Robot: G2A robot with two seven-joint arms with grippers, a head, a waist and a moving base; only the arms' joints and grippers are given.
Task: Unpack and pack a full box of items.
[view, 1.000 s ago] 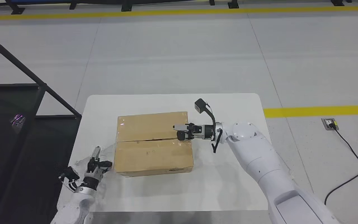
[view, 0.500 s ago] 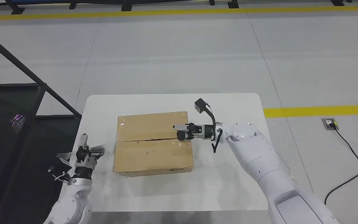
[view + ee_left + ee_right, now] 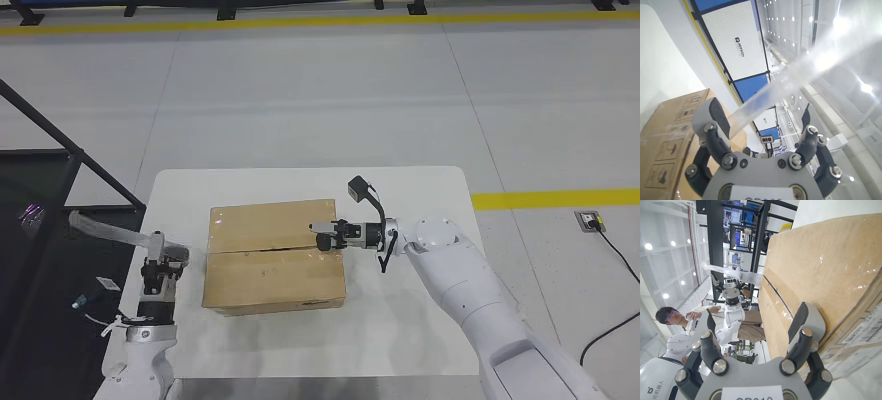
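A shut cardboard box (image 3: pixel 275 255) sits mid-table, its top flaps meeting at a seam (image 3: pixel 776 291). My left gripper (image 3: pixel 160 266) stands just off the box's left end, open (image 3: pixel 762 121). A strip of clear tape (image 3: pixel 791 79) clings to one of its fingers (image 3: pixel 719 115). The strip stretches away from the box, out past the table's left edge (image 3: pixel 105 231). My right gripper (image 3: pixel 325 233) is at the box's right end over the seam. It is open (image 3: pixel 753 321), with one finger (image 3: pixel 800 317) lying against the box top (image 3: pixel 819 266) and nothing between the fingers.
The white table (image 3: pixel 400 330) has bare room to the right of the box and in front of it. A black frame (image 3: pixel 40 180) stands off the table's left side. Small bits (image 3: pixel 100 285) lie on the floor there.
My left gripper rose from low by the box's front left corner and swung upright. The clear tape strip now trails from it to the left. The right arm stayed still.
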